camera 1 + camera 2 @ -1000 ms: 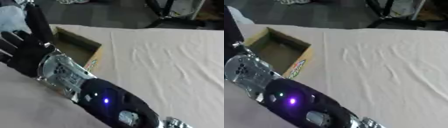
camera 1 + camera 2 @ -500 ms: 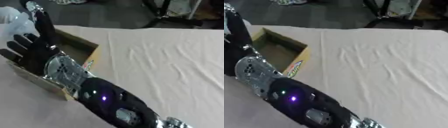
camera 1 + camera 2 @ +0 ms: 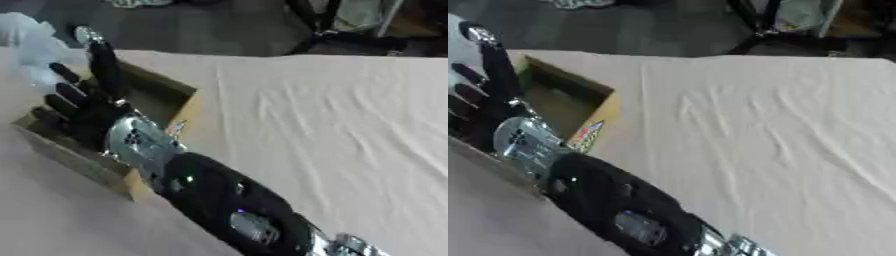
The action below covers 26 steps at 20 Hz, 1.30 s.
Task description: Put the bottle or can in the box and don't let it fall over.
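Tablecloth [image 3: 332, 125] spreads pale, well right of the right hand [image 3: 83, 112], whose straight, spread fingers rise over the open cardboard box [image 3: 162, 95] beneath and just behind them. No bottle or can shows. Any placement should go in upright, released low inside.

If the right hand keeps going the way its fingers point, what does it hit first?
Probably nothing on the table. The right hand sits open over the box, fingers aimed up and away past its far-left side, towards a pale blurred shape. Depth is unclear.
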{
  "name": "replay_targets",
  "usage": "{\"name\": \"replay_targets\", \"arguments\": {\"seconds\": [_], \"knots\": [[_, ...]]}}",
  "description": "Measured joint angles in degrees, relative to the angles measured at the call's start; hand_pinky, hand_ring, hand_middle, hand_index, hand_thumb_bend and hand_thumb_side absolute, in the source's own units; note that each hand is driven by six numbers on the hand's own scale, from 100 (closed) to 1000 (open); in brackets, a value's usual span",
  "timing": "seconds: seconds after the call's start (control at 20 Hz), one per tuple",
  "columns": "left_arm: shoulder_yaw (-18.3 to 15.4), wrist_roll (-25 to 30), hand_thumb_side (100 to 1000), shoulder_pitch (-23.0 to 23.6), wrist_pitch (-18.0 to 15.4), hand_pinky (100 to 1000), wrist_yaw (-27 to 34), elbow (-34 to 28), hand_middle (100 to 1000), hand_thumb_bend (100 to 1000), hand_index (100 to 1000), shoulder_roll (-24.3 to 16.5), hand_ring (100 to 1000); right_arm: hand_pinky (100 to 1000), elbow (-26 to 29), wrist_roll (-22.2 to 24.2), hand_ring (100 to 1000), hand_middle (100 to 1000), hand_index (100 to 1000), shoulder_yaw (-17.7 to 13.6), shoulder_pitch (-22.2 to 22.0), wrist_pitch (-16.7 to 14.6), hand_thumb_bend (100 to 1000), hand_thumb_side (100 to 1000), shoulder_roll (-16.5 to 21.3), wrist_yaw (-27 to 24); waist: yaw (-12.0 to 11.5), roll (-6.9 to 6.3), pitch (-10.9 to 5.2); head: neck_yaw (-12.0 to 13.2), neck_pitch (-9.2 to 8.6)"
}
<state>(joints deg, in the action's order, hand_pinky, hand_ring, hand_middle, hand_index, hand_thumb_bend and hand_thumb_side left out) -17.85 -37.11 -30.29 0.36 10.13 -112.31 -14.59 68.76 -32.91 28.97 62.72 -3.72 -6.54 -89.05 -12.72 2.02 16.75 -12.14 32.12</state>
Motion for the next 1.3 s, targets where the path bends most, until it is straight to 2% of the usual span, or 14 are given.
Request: {"name": "replay_targets", "arguments": {"seconds": [0.3, 0.45, 0.6, 0.85, 1.0, 1.15, 1.2, 1.25, 1.3], "knots": [[0.0, 0.2, 853, 0.1, 0.2, 931, -0.1, 0.0, 986, 290, 869, -0.1, 845, 100, -4.6, 1.6, 100, 100, 855, -0.7, -2.2, -1.1, 327, 490, -0.8, -0.5, 0.8, 0.05, 0.0, 0.5, 0.0], [0.0, 0.2, 852, 0.7, 0.2, 931, -0.2, 0.0, 986, 288, 869, -0.6, 846, 100, -4.8, 1.0, 100, 100, 853, -1.3, -2.8, -2.2, 328, 491, -0.4, -0.5, 1.7, 0.28, -0.12, 1.2, 0.09], [0.0, 0.3, 852, 1.6, 0.3, 933, -0.5, 0.0, 987, 280, 869, -1.5, 847, 100, -3.0, 0.1, 100, 100, 850, -2.1, -3.1, -3.4, 345, 503, 1.4, -0.8, 2.9, 0.67, -0.91, 2.3, 0.56], [0.2, 0.6, 851, 3.0, 0.6, 933, -1.1, 0.0, 988, 276, 869, -2.7, 848, 100, 5.1, -2.3, 100, 100, 848, -4.6, -1.3, -5.2, 368, 525, 6.5, -0.8, 4.1, 0.69, -1.79, 3.9, 1.25], [0.3, 0.7, 852, 3.7, 0.6, 934, -1.3, 0.0, 988, 274, 869, -3.1, 848, 100, 12.6, -4.3, 100, 100, 849, -6.7, -0.2, -5.3, 436, 505, 11.1, 1.4, 5.0, 0.69, -2.24, 4.6, 1.55], [0.3, 0.7, 852, 4.4, 0.7, 935, -1.7, 0.0, 989, 270, 869, -3.6, 849, 100, 20.2, -6.5, 100, 100, 855, -9.4, -0.4, -3.7, 494, 494, 17.1, 7.3, 6.1, 0.69, -2.59, 5.4, 1.69], [0.3, 0.6, 852, 4.7, 0.8, 936, -1.8, 0.0, 990, 267, 869, -3.8, 849, 100, 22.7, -7.3, 100, 100, 860, -10.5, -1.0, -2.9, 552, 484, 19.3, 10.1, 6.4, 0.69, -2.63, 5.8, 1.81], [0.3, 0.6, 853, 5.0, 0.8, 936, -1.8, 0.0, 990, 265, 869, -4.0, 850, 100, 25.0, -8.1, 100, 100, 864, -11.7, -1.8, -1.9, 574, 490, 21.5, 13.6, 6.8, 0.68, -2.7, 6.1, 1.9], [0.3, 0.6, 853, 5.2, 0.9, 937, -1.9, 0.0, 991, 261, 869, -4.2, 851, 100, 27.0, -8.8, 100, 100, 876, -12.9, -2.9, -0.8, 627, 546, 23.7, 17.7, 7.2, 0.62, -2.83, 6.4, 1.99]]}}
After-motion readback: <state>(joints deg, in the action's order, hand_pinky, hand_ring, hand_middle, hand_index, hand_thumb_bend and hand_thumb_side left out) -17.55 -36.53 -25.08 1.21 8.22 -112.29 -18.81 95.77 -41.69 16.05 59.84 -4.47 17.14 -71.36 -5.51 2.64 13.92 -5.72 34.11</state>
